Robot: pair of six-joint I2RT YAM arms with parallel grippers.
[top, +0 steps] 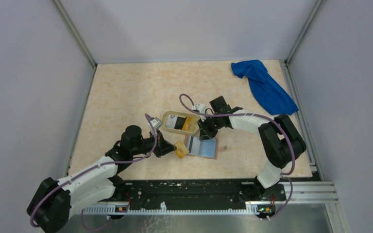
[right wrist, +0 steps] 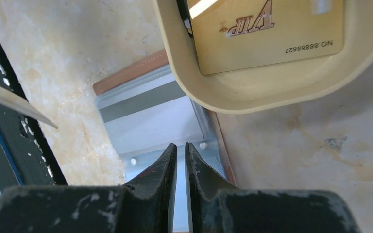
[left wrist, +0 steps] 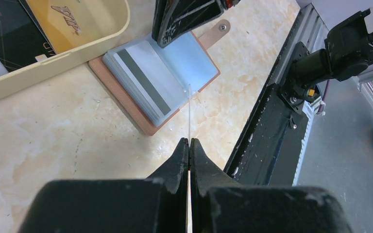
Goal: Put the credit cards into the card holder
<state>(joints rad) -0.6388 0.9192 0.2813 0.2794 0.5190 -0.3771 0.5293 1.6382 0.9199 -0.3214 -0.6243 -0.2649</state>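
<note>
Pinched card (left wrist: 189, 111) edge-on, face unseen. Tray (right wrist: 272, 94) hides card holder (right wrist: 126, 74) corner; tray itself cut by frame edge.

A pale yellow oval tray (top: 164, 120) sits near the middle of the table (top: 126, 97), whose top is a mottled beige, marble-like. A blue cloth (top: 264, 87) lies crumpled by the far right corner, well apart from the tray. Grey walls (top: 184, 29) close it in, and a black rail (top: 194, 191) runs along the near edge.

Right gripper (right wrist: 180, 145) at 6 o'clock, jaws nearly together, thin gap, over card holder (right wrist: 126, 76). Grey-striped card (right wrist: 148, 127) slotted in it. Tray (right wrist: 252, 99) at 1, overlapping holder, gold VIP card (right wrist: 267, 36) inside. Tan card (right wrist: 17, 103) edge at 9.
</note>
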